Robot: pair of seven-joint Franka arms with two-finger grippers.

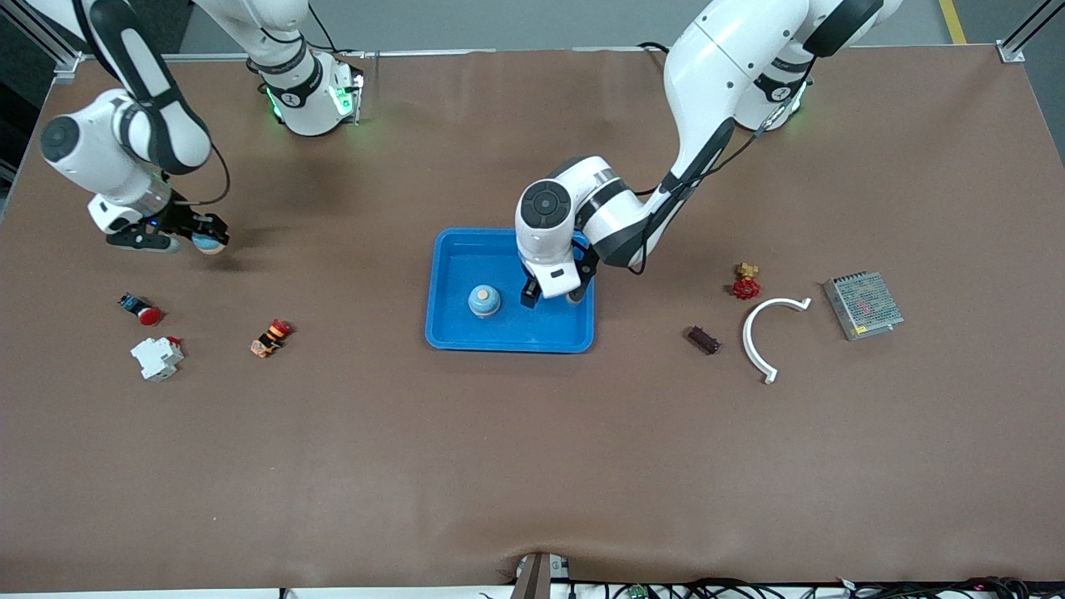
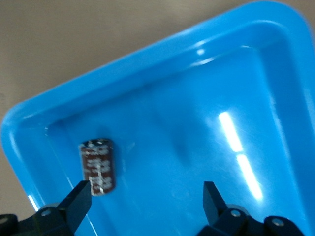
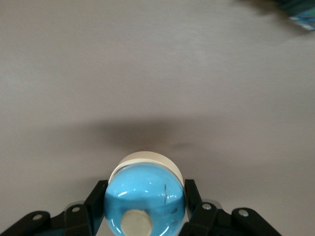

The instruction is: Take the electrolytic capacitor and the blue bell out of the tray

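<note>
A blue tray (image 1: 449, 337) lies mid-table, and a blue bell with a cream knob (image 1: 484, 300) stands in it. My left gripper (image 1: 551, 298) hangs low over the tray beside that bell, open and holding nothing. In the left wrist view a dark brown capacitor (image 2: 99, 166) lies on the tray floor (image 2: 197, 123), just off one fingertip of the left gripper (image 2: 146, 189). My right gripper (image 1: 204, 237) is over bare table at the right arm's end, shut on a second blue bell (image 1: 209, 242). The right wrist view shows this bell (image 3: 145, 194) between the pads (image 3: 191, 196).
Near the right arm's end lie a red push button (image 1: 143, 310), a white breaker (image 1: 156, 358) and an orange-red part (image 1: 271, 337). Toward the left arm's end are a red-handled brass valve (image 1: 746, 283), a dark brown part (image 1: 703, 339), a white curved piece (image 1: 755, 358) and a metal power supply (image 1: 863, 304).
</note>
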